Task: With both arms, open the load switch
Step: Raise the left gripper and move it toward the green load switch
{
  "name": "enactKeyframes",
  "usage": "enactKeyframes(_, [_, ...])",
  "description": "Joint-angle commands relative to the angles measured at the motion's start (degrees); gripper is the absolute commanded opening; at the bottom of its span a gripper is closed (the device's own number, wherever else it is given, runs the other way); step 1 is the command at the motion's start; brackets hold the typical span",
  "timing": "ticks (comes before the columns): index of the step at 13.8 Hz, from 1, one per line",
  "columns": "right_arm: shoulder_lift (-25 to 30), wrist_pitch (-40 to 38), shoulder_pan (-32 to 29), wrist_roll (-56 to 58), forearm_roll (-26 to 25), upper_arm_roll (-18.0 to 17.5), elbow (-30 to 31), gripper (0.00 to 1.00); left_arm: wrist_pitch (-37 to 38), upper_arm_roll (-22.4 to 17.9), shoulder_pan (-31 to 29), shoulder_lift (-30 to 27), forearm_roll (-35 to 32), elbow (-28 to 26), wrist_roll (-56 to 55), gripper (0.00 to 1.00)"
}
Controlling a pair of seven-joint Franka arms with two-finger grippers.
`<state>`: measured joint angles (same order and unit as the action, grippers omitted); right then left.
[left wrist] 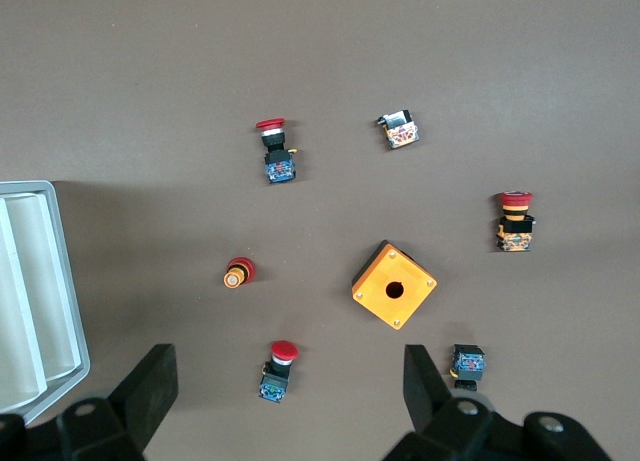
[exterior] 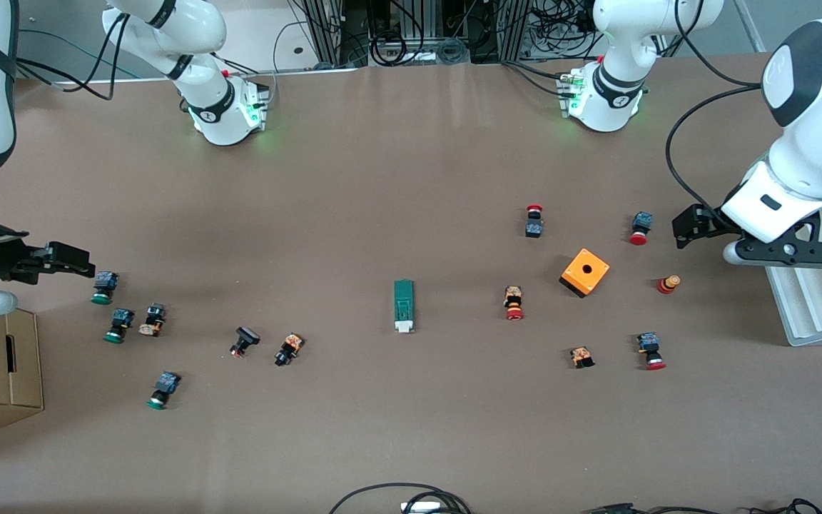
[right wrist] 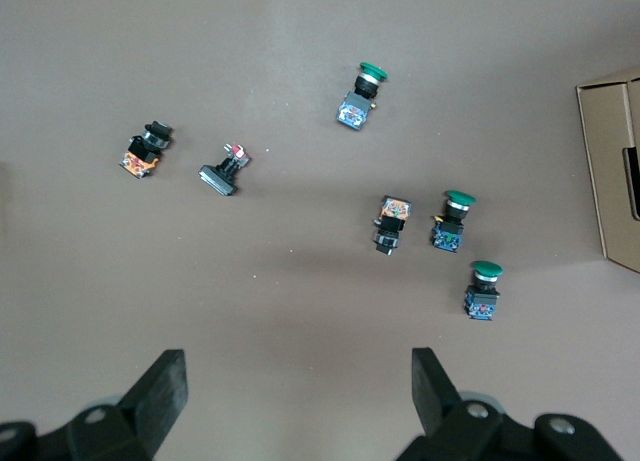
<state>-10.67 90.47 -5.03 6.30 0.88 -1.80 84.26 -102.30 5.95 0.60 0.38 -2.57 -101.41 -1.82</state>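
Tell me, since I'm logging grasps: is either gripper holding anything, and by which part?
Nothing is held. The left gripper and right gripper are both open and empty; the load switch lies untouched mid-table.

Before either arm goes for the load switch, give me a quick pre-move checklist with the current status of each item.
1. Load switch in sight, lying flat mid-table: ok.
2. Nothing touching the switch; the push buttons lie apart from it: ok.
3. Left gripper open and holding nothing, over the red push buttons near the orange box: ok.
4. Right gripper open and holding nothing, over the green push buttons: ok.
5. Either gripper at the switch: not ok, both hang at the table's ends.
6. White sliding piece's position: cannot tell.
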Motion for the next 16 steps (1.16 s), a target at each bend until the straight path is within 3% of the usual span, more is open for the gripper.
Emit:
enactKeyframes(1, [0.21, 0.06, -0.07, 0.47, 0.08, -0.05, 0.12, 1.00, 1.31, 0.11, -0.16, 0.15, 0.63, 1.13, 0.15, 1.00])
enactKeyframes(12, [-1.90, 4.01, 0.19, 0.38, 0.69, -0.31, 0.20, 1.00, 1.31, 0.20, 0.02, 1.20, 0.46, 0.95, 0.41, 1.00])
enactKeyframes(16, [-5.15, 4.36, 3.00, -0.23, -0.35, -0.22, 0.20, 1.00, 1.31, 2.92, 0.20, 1.12, 0.54, 1.13, -2.13, 1.00])
